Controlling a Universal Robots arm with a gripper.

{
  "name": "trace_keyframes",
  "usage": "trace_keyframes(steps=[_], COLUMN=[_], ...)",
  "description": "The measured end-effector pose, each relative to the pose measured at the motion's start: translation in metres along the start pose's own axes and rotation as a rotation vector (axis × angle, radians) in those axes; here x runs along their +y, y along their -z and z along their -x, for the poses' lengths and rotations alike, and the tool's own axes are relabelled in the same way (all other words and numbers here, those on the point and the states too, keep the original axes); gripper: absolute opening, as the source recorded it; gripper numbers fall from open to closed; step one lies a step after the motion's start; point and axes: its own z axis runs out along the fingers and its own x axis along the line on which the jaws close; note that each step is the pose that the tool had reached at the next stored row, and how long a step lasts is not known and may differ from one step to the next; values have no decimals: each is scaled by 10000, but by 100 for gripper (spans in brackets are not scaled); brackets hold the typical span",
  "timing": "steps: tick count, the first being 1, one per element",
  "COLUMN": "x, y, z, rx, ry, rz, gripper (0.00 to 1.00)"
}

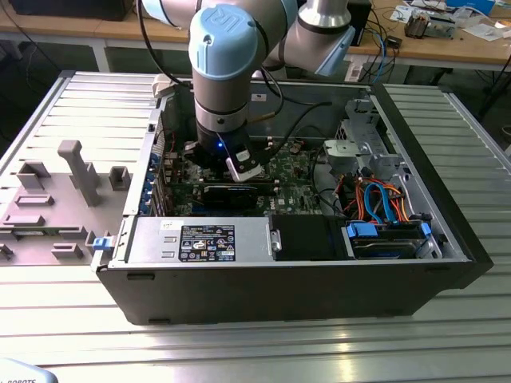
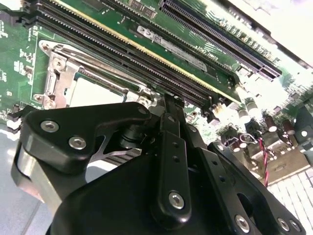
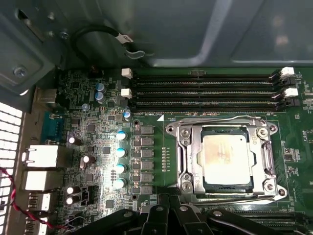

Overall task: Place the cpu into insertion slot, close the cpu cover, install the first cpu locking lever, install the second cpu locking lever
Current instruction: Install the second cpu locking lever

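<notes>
I see the cpu (image 3: 226, 155) seated in the insertion slot (image 3: 188, 188), cpu cover (image 3: 222, 128) down — end effector (image 2: 168, 105) hovers beside it, fingers together, holding nothing.

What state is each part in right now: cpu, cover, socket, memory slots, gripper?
cpu: seated flat in the insertion slot.
cpu cover: closed down over the chip, which shows through its window.
memory slots: one holds a module.
gripper: low over the green board beside the socket, holding nothing that shows; jaws shut.
</notes>
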Motion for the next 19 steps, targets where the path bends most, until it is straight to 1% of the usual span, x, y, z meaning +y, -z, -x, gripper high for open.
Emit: trace_keyframes(steps=[3, 9, 11, 19], x=[16, 58, 83, 83], y=[65, 240, 345, 345], z=[-4, -11, -14, -14], rx=[1, 1, 1, 0], ry=[0, 0, -1, -1], rz=[1, 1, 2, 4], gripper=[11, 11, 11, 11])
